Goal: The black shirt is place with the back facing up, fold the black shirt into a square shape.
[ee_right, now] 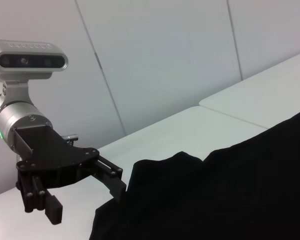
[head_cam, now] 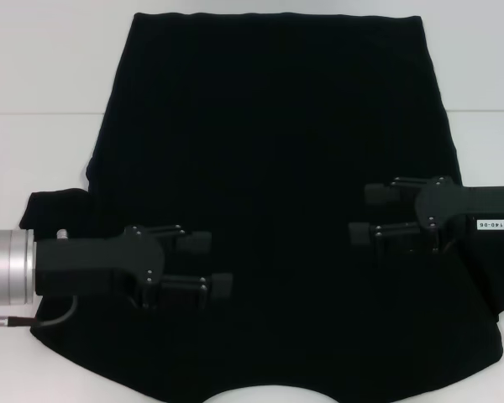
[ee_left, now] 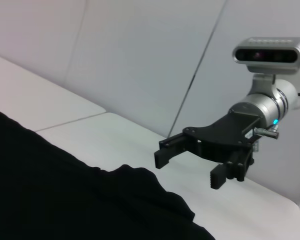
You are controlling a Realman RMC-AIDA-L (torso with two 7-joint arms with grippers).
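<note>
The black shirt (head_cam: 269, 168) lies spread flat on the white table (head_cam: 50, 75), its curved neckline at the near edge. Well above the cloth near that edge, the left gripper (head_cam: 212, 263) hangs with its jaws wide and nothing between them, the shirt's left sleeve behind its wrist. A little farther off, the right gripper (head_cam: 363, 212) faces it, jaws also wide and empty, over the right side; shirt fabric stretches beyond both
</note>
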